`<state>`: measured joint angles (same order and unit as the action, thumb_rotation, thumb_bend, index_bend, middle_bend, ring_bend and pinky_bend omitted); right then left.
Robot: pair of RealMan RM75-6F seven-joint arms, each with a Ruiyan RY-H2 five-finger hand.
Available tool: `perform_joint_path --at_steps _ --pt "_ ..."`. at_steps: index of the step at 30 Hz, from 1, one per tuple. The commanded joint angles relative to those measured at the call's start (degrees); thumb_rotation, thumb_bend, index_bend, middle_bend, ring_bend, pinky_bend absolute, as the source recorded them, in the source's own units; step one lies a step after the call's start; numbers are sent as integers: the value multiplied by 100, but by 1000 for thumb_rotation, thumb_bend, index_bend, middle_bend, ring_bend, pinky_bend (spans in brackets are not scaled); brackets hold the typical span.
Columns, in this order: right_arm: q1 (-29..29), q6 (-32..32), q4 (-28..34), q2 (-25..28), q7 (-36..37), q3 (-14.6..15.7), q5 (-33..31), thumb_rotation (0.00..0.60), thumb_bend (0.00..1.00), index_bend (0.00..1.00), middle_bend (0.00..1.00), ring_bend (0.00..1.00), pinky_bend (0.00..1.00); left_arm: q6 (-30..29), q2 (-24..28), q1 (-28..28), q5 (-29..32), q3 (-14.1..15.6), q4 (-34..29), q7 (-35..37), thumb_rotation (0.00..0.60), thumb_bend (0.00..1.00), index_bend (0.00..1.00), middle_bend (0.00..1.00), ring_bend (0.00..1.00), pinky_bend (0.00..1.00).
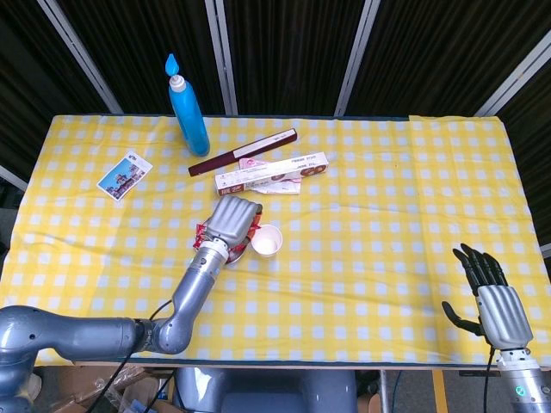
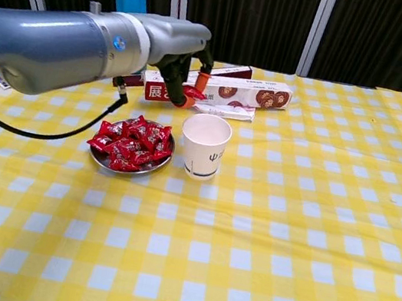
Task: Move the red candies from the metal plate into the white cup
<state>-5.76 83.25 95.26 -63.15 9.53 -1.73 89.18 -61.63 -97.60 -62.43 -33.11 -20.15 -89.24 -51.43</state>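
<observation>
Pinching what looks like a single red candy [image 2: 193, 92] between thumb and fingertip, the left hand [image 2: 182, 47] is hovering above the table, just left of and higher than the white cup [image 2: 203, 145]; the wrapper is small and partly masked by the dark fingers [image 2: 205, 61], so its exact shape is hard to read. From the head view the same hand [image 1: 232, 221] is covering most of the metal plate [image 1: 237, 251], knuckles up, with the silver forearm running back toward the near left corner. Below it the red candies [image 2: 132, 144] are lying heaped in shiny crinkled wrappers on the metal plate, which is sitting just left of the cup, almost touching it. The cup is standing upright, its mouth showing white. Far off at the near right edge, the right hand [image 1: 491, 294] is resting idle, fingers spread and grasping nothing.
</observation>
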Motion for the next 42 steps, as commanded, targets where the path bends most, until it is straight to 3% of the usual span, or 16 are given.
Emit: perform_joint_path --at_steps 1,5,10,20,24,29,35,42 --pt "2 7 0 6 20 3 13 600 387 0 0 0 0 -4 -278 -225 220 9 251 -146 600 403 544 1000 1000 1000" --pt "1 14 4 11 39 12 42 600 388 0 0 0 0 -20 -413 -306 367 58 384 -182 600 384 521 1000 1000 1000" --pt "4 27 0 18 64 13 54 600 387 0 0 0 0 -56 -467 -348 419 78 465 -134 600 276 440 1000 1000 1000" --pt "15 61 -2 14 37 18 83 600 387 0 0 0 0 -308 -94 -125 26 29 -21 322 600 260 411 1000 1000 1000" --pt "25 87 -5 5 32 13 85 600 387 0 0 0 0 -442 309 137 -24 224 -414 377 600 261 432 1000 1000 1000" --pt "24 85 -5 -6 0 14 87 600 387 0 0 0 0 -350 661 318 365 548 -517 175 600 260 428 1000 1000 1000" --pt "30 90 0 -16 -37 16 83 600 388 0 0 0 0 -9 636 366 606 833 -170 168 600 260 422 998 1000 1000" --pt "32 86 2 -4 -9 3 53 600 388 0 0 0 0 662 464 240 54 1114 511 328 600 260 410 995 1000 1000"
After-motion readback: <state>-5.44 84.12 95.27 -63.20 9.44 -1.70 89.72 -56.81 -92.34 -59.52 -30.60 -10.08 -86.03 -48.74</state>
